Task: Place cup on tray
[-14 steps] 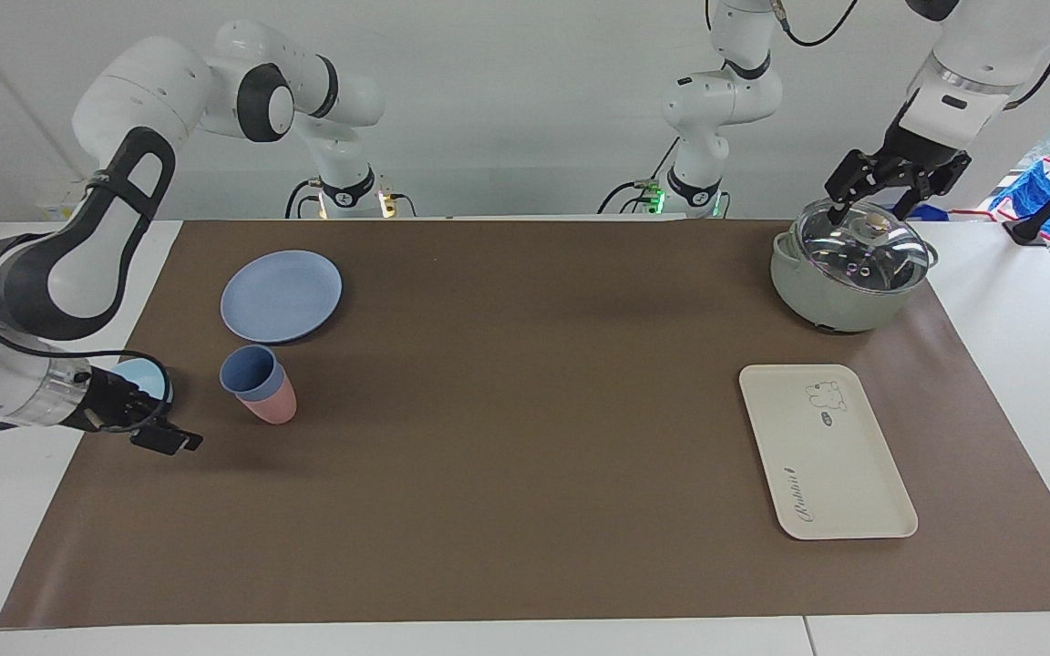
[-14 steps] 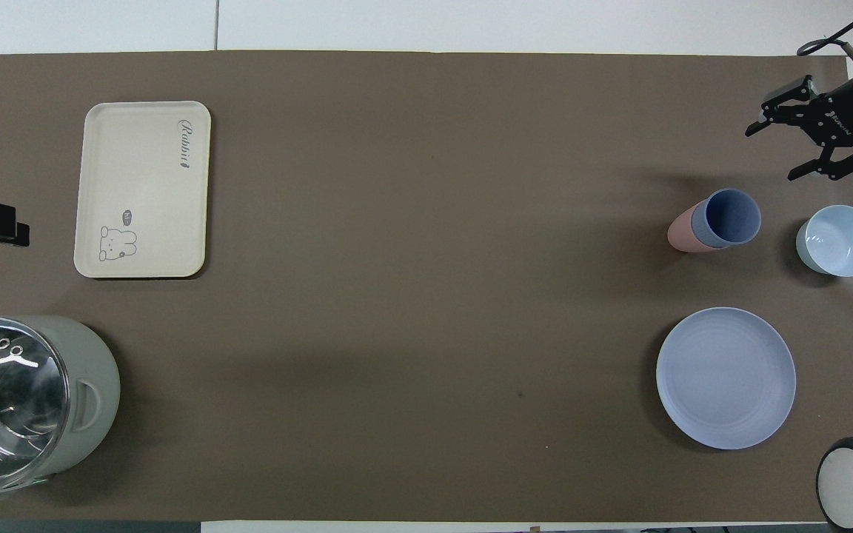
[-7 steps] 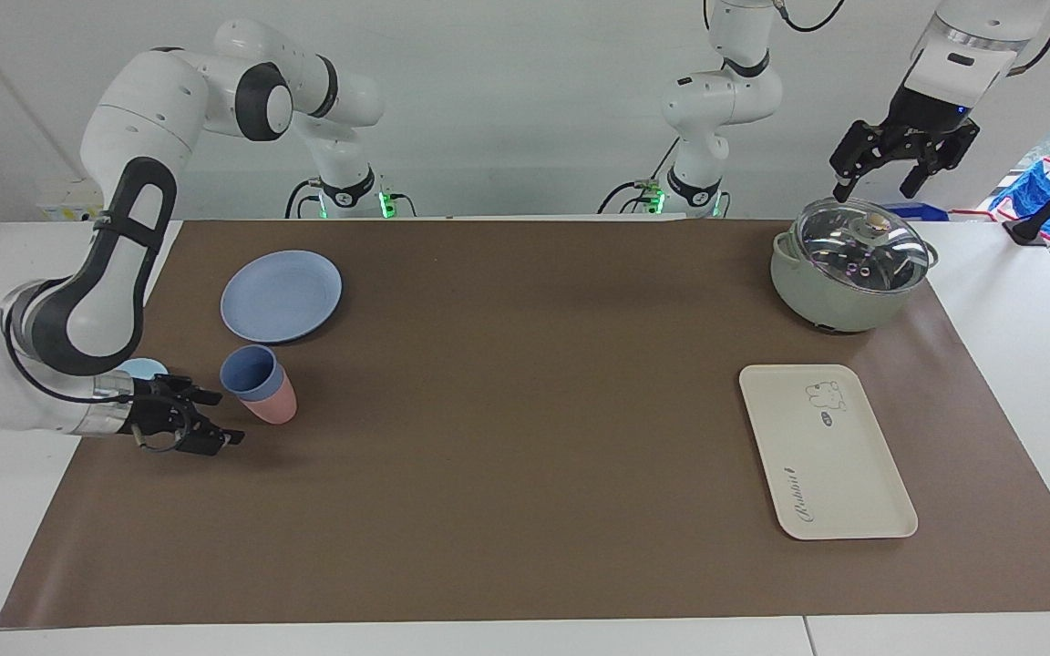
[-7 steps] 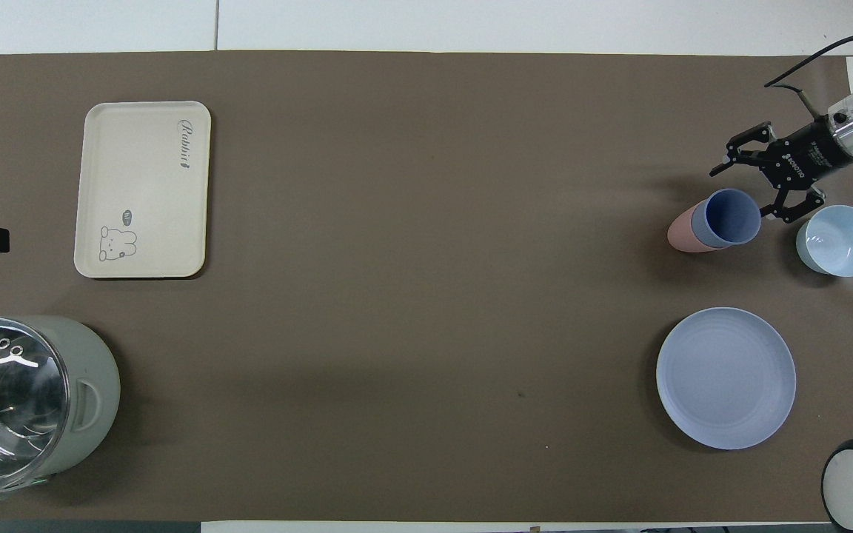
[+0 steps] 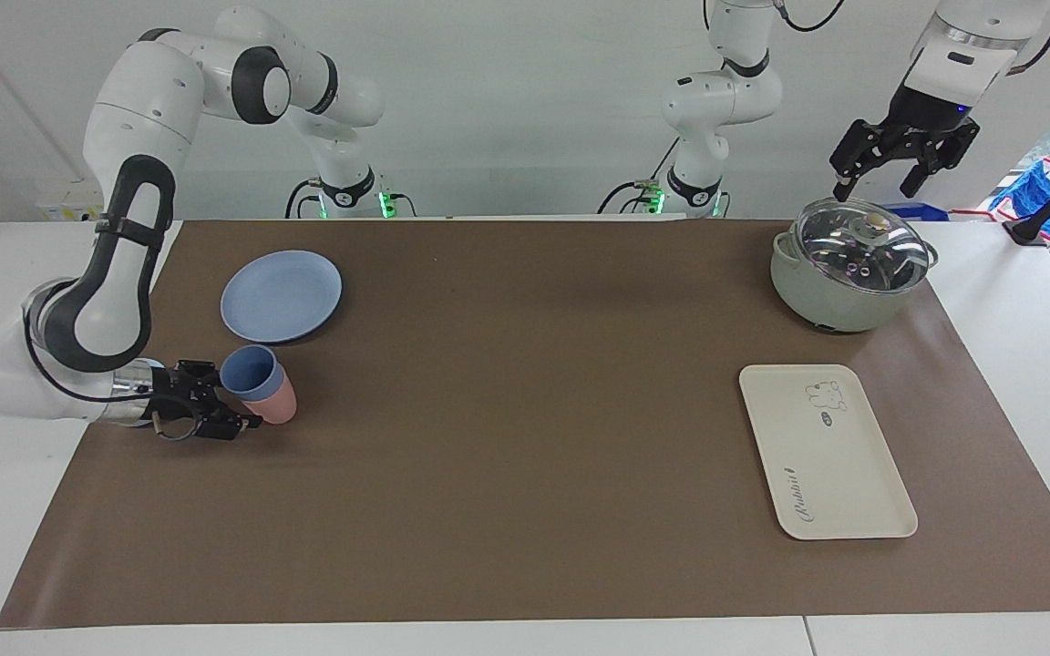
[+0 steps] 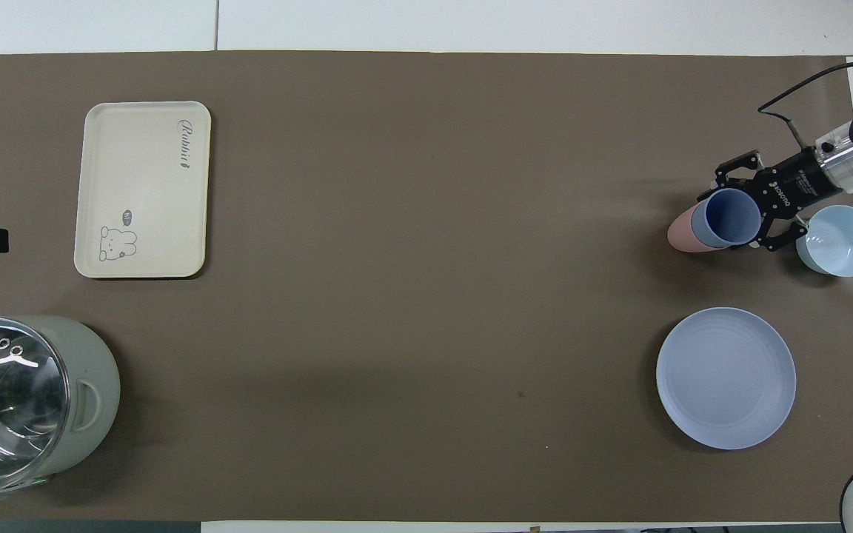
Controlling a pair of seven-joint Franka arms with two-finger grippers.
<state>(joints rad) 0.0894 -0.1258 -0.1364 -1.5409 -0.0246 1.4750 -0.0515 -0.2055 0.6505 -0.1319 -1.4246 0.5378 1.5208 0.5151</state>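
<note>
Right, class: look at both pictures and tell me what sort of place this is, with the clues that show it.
Most likely a robotics lab set up for kitchen-style practice. Two white arms are mounted at a table covered by a brown mat, and household items are laid out on it: a lidded pot, a cream tray, a blue plate.

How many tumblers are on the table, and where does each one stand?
2. The blue cup sits nested in the pink tumbler, at the right arm's end of the table, beside the light-blue bowl. The open right gripper is around the cup.
</note>
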